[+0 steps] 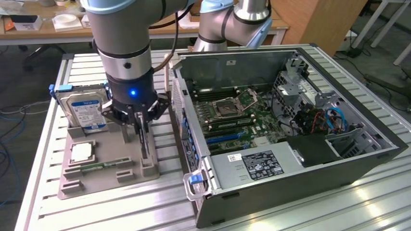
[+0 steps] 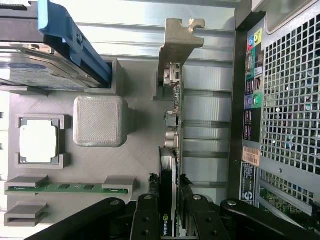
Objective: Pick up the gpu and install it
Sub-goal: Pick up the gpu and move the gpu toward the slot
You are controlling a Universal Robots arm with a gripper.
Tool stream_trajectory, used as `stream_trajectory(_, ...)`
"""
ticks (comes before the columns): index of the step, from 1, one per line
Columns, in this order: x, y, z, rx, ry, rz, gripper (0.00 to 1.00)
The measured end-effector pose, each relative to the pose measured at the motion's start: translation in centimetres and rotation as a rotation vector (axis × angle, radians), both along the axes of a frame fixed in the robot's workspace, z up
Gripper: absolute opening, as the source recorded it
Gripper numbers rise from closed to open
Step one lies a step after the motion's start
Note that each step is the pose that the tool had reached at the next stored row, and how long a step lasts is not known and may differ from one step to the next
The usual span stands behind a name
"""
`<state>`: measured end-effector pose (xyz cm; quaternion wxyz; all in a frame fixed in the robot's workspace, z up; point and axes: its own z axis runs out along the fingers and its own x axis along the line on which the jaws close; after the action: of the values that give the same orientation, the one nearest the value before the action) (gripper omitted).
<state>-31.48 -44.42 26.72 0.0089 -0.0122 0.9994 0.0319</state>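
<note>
Your arm (image 1: 122,43) stands near vertical, wrist pointing straight down. The pincer (image 1: 141,138) hangs low, with its two fingers (image 2: 146,220) clamped from either side on the thin edge of the gpu (image 2: 171,120).

Robotics lab: open PC case (image 1: 289,192) on a slotted aluminium table (image 1: 128,204), robot arms (image 1: 125,53) over it, cluttered desk (image 1: 45,34) behind.
</note>
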Motion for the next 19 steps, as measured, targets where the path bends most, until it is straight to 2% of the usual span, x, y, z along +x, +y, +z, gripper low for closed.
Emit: stream_trajectory(19,0.00,0.00,0.81,0.0004,0.0000,0.000,0.26)
